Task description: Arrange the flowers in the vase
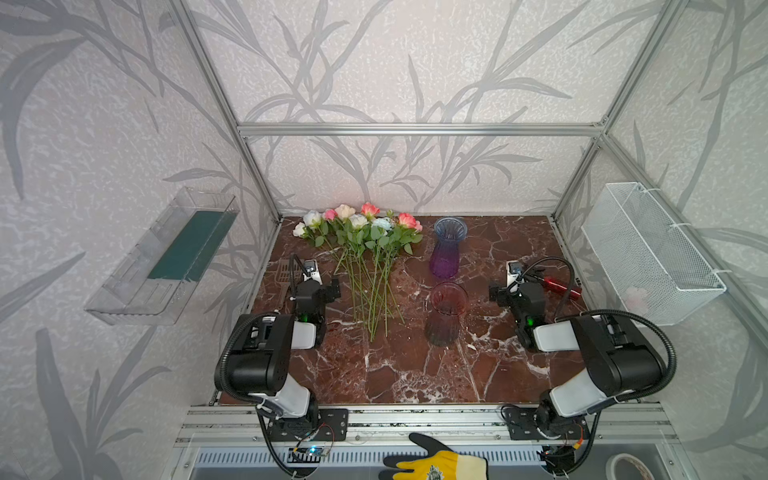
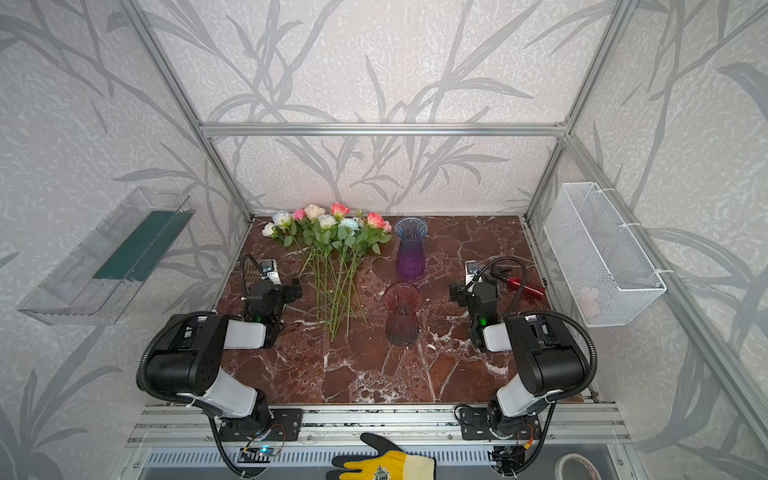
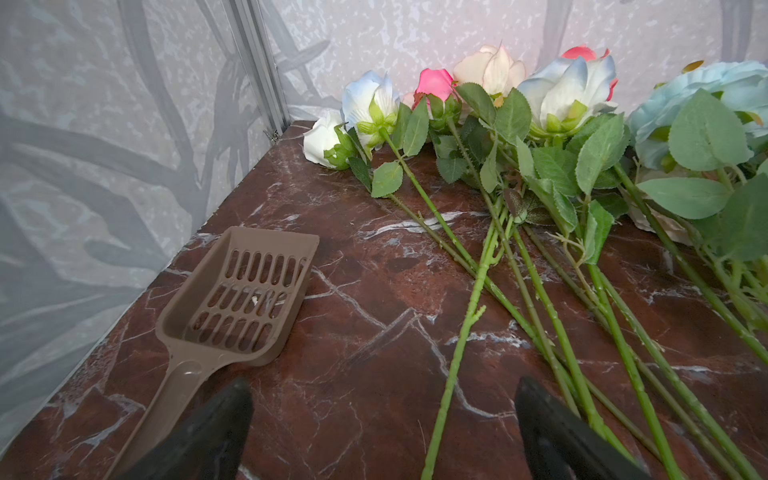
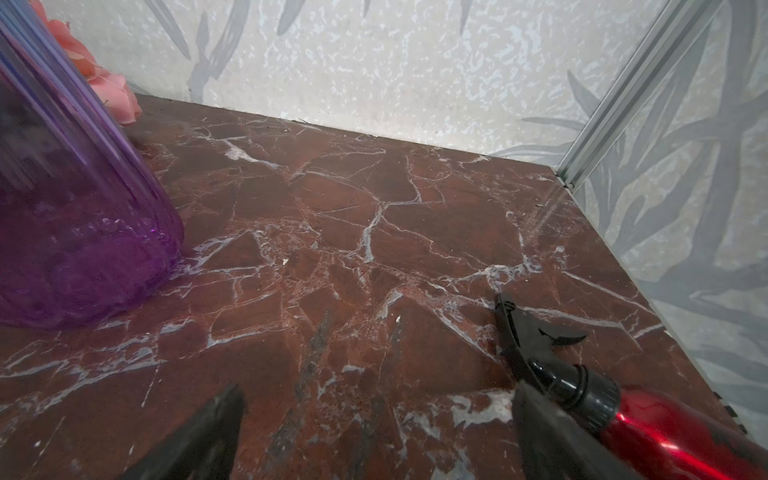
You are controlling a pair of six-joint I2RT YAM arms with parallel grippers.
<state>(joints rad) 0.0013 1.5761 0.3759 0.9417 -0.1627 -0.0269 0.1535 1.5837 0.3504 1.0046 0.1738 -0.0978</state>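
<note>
Your left hand (image 3: 382,397) and right hand (image 4: 376,401) hang spread, empty; flowers (image 1: 368,253) lie at 11 o'clock, stems toward you, apparently for pinching, purple vase (image 1: 446,253) upright at 1 o'clock.

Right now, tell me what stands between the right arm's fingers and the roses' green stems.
A translucent dark red glass vase stands upright there, shown in both top views.

flowers (image 3: 540,174) lying flat on tabletop (image 3: 353,332) | brown slotted scoop (image 3: 232,307) beside stems | left end effector (image 3: 382,415) spread wide, empty
</note>
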